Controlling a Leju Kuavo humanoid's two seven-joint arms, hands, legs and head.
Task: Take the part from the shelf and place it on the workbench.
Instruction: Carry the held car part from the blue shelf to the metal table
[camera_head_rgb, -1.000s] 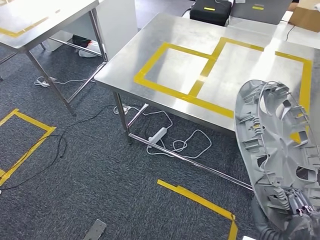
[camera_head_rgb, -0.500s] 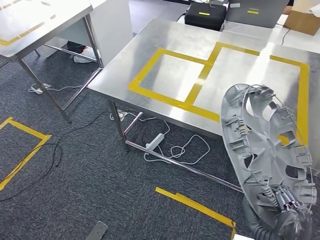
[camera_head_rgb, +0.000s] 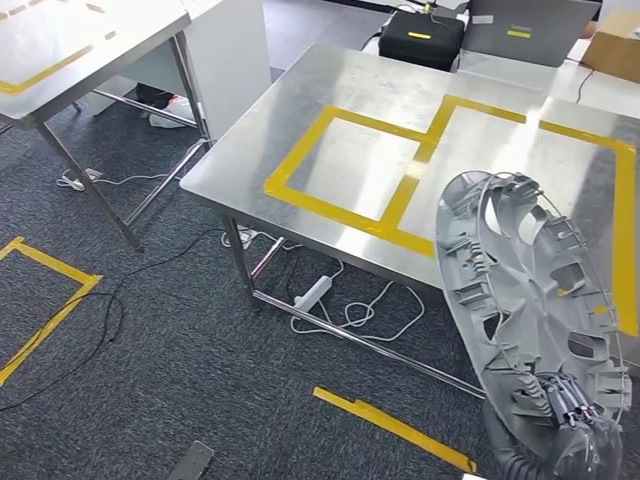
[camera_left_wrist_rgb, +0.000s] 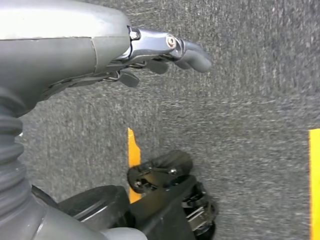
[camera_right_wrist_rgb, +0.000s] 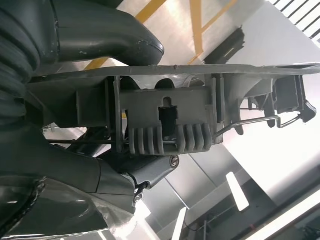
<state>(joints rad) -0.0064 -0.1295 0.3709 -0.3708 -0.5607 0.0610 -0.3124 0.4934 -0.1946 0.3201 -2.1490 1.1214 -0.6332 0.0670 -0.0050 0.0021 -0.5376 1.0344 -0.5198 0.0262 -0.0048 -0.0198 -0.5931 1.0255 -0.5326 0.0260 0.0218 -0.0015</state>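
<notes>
Part-wise, it's a big grey plastic wheel cover (camera_head_rgb: 528, 310), held up on edge at the lower right of the head view with its ribbed back side and wire ring facing the camera. It overlaps the near edge of the steel workbench (camera_head_rgb: 362, 90) in the picture, but whether it's actually over the top or still short of it I can't tell from this angle.

Right hand (camera_head_rgb: 585, 440) comes up from the bottom right corner and grips the cover at its lowest rim. In the right wrist view the thick thumb (camera_right_wrist_rgb: 109, 37) lies along one face of the rim and the darker fingers (camera_right_wrist_rgb: 151, 172) press on the other, right by the clip block, so the rim is clamped between them. The fingers and back of the hand show in front of the cover in the head view, and the arm is cut off by the frame.

Left hand (camera_left_wrist_rgb: 166, 50) hangs down over the dark carpet (camera_left_wrist_rgb: 245, 100), fingers stretched out roughly straight and lying close together, nothing in them. Only its upper edge really shows, so the palm side is hard to make out.

Yellow tape squares (camera_head_rgb: 355, 165) mark the bench top, and a white power strip with cables (camera_head_rgb: 313, 292) sits on the floor under it.
</notes>
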